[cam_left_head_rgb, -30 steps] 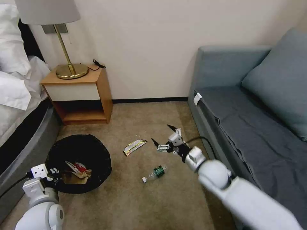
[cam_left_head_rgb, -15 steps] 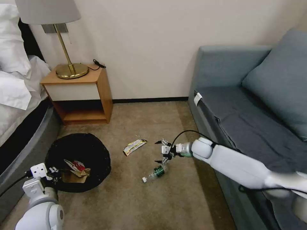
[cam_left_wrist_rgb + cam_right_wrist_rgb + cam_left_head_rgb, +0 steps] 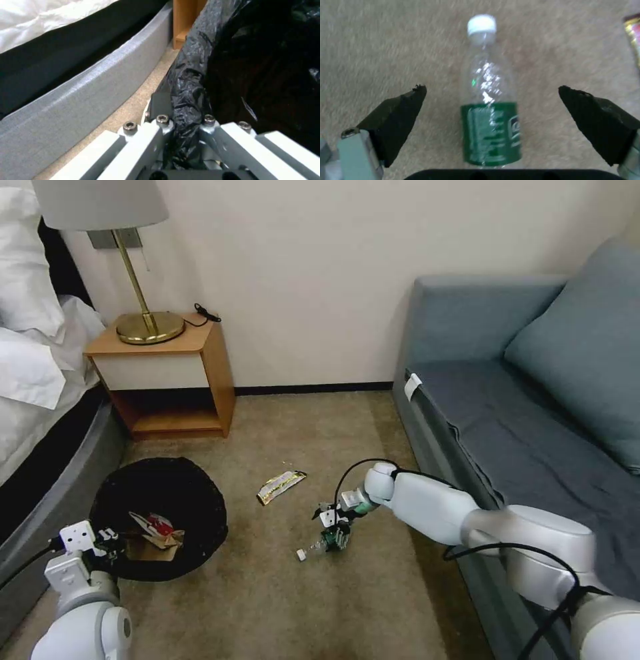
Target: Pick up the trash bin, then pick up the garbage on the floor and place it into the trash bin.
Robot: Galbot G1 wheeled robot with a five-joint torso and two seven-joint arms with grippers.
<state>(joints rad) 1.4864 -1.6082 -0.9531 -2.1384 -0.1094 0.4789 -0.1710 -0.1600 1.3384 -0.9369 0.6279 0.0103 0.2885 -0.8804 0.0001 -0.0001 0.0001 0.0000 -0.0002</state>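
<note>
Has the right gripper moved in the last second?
Yes. The right gripper has come almost straight down, from high up to right over the bottle, open and straddling it. The bottle hasn't shifted.

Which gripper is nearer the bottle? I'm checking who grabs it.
Right. The right gripper hangs open just over the bottle, a finger on either side. The left gripper is far off, shut on the bin rim.

Clear glossy plastic bottle [image 3: 490,105], green label, white cap; matt rough beige carpet [image 3: 280,593]; crinkled shiny black plastic bin bag [image 3: 190,75]; wood nightstand [image 3: 167,373].
</note>
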